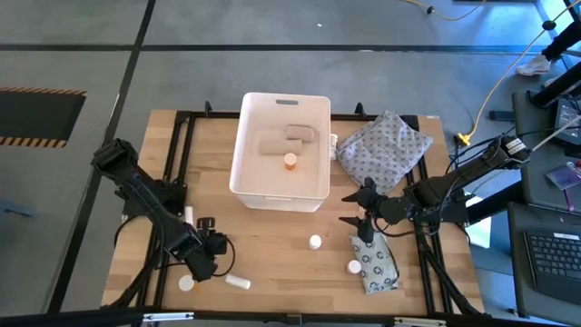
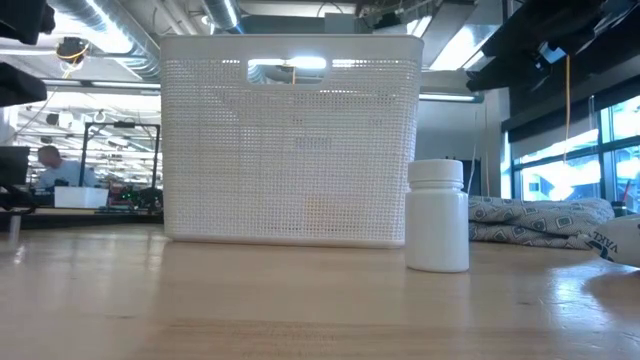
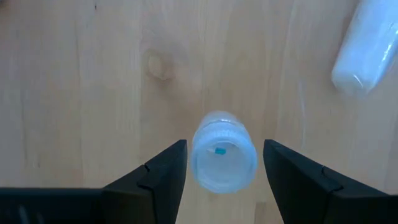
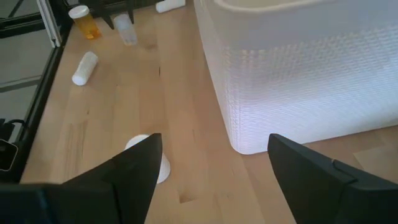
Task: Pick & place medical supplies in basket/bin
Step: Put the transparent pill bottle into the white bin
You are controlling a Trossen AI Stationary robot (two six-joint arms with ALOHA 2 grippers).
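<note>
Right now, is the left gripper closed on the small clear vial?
No, the left gripper stands open, its fingers beside the small clear vial, with gaps.

A grey concrete floor (image 1: 272, 27) is being crossed by dark lines, with yellow and black hazard striping (image 1: 36, 116) at one side. Beyond the wooden table (image 2: 250, 310), ceiling ducts (image 2: 110, 25) and bright windows (image 2: 560, 150) are being shown; a seated person (image 2: 52, 168) is being seen far off.

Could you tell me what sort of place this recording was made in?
Probably a robotics lab or workshop: a wooden table on a concrete floor, loose cables and a keyboard alongside, exposed ceiling ducts, and a person at a bench behind.
</note>
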